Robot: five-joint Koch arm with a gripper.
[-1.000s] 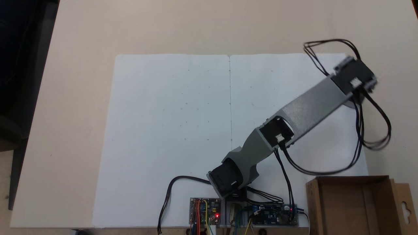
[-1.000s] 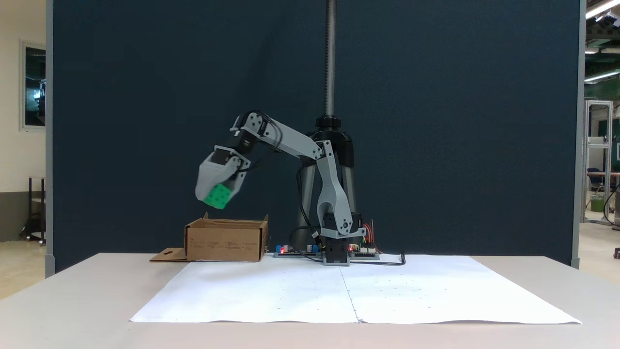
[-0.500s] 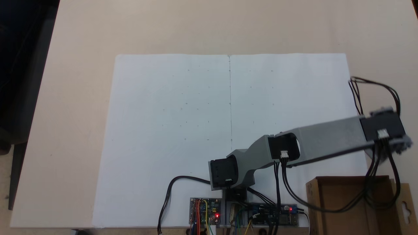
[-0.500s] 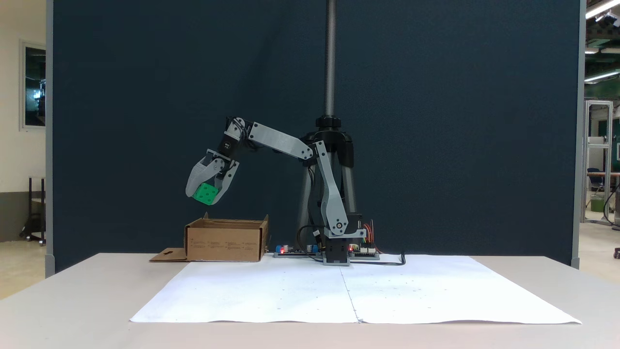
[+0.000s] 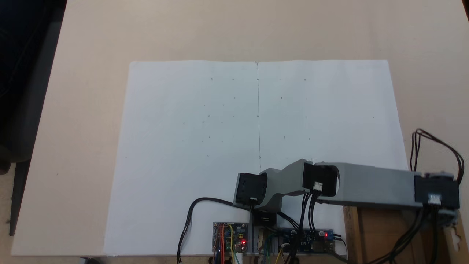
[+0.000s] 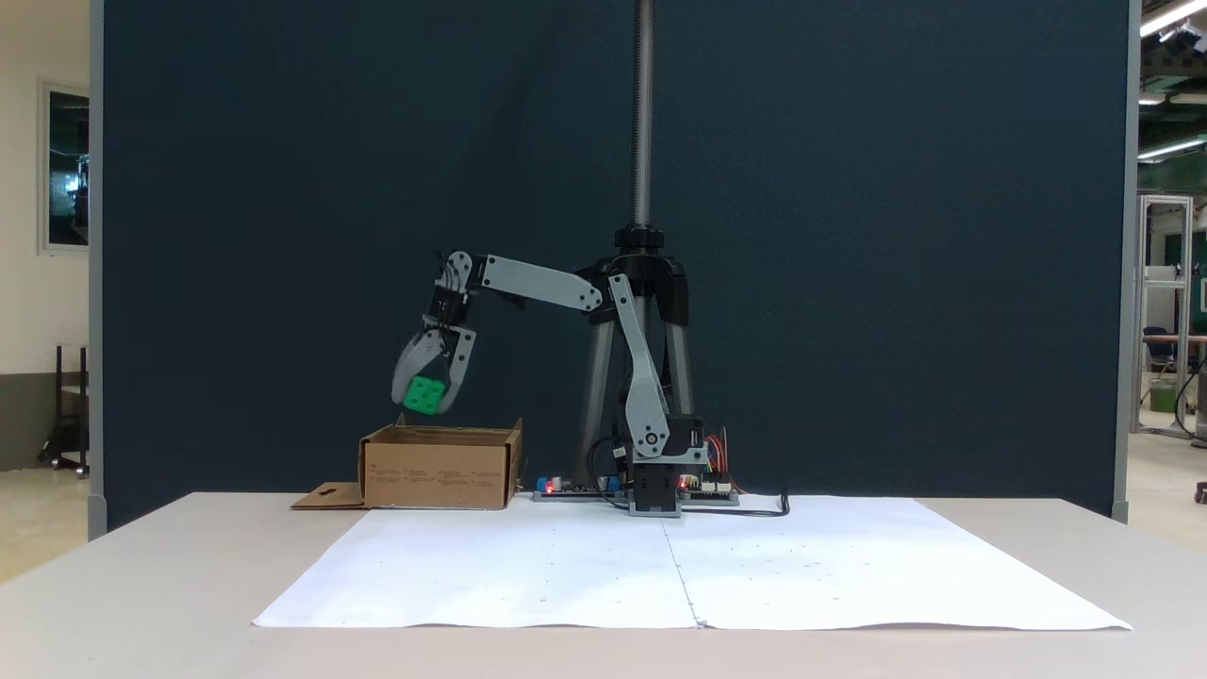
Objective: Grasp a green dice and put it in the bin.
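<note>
Circuit boards [image 6: 575, 488] lie on the desk [image 6: 132, 575] just beside the bin [image 6: 439, 467], with white paper [image 6: 679, 566] in front. Above the bin, seemingly clear of its rim, the tool [image 6: 429, 404] is clamped around the bright green dice [image 6: 425, 395], its pips barely discernible.

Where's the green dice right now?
In a fixed view, the green dice is held in the gripper, in the air just above the bin, left of the arm's base.
</note>
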